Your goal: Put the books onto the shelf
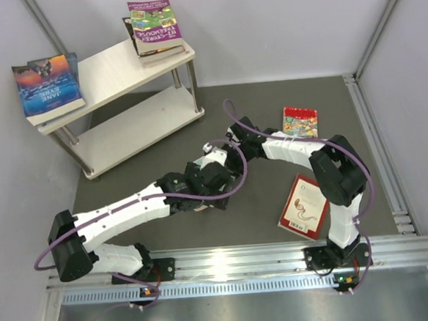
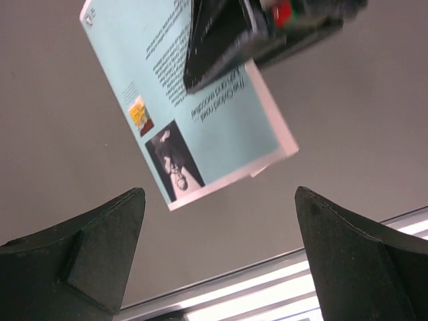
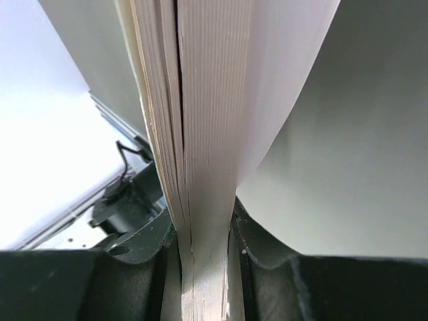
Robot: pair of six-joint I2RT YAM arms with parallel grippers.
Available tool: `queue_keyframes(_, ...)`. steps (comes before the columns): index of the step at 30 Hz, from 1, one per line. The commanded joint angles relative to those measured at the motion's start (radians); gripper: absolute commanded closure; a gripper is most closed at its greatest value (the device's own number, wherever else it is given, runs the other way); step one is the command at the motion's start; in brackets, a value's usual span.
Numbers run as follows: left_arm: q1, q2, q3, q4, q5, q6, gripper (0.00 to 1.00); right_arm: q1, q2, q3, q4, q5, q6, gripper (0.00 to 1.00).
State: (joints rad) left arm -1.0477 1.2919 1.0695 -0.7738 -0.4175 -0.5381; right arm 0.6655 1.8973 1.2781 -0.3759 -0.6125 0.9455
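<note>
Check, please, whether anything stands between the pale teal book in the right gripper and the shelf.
Nothing visible does. The right gripper clamps the pale teal book, and the table toward the shelf lies bare. Its lower board is free; stacks topped by a blue sunset book and a purple-green book sit only at the top board's ends.

The right pincer [image 2: 207, 63] covers part of the pale teal book [image 2: 221, 134], whose upper end is cut off.
</note>
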Motion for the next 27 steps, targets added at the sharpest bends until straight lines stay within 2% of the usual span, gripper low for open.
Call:
queue_keyframes(1, -0.054, -0.008, 0.030, -0.035, -0.148, 0.016, 0.01, -0.049, -0.083, 0.087, -0.067, -0.093, -0.022, 1.00)
queue_keyframes(9, -0.143, 0.116, 0.070, -0.094, -0.250, 0.049, 0.03, -0.076, -0.102, 0.101, -0.175, -0.174, -0.082, 1.00)
queue_keyframes(21, -0.153, 0.173, 0.084, -0.001, -0.173, 0.176, 0.09, -0.078, -0.150, 0.037, -0.218, -0.247, -0.119, 1.00)
queue_keyframes(26, -0.164, 0.236, 0.119, -0.007, -0.201, 0.182, 0.10, -0.067, -0.144, 0.033, -0.227, -0.282, -0.123, 1.00)
queue_keyframes(27, -0.167, 0.257, 0.127, -0.015, -0.213, 0.179, 0.13, -0.067, -0.141, 0.035, -0.233, -0.288, -0.128, 1.00)
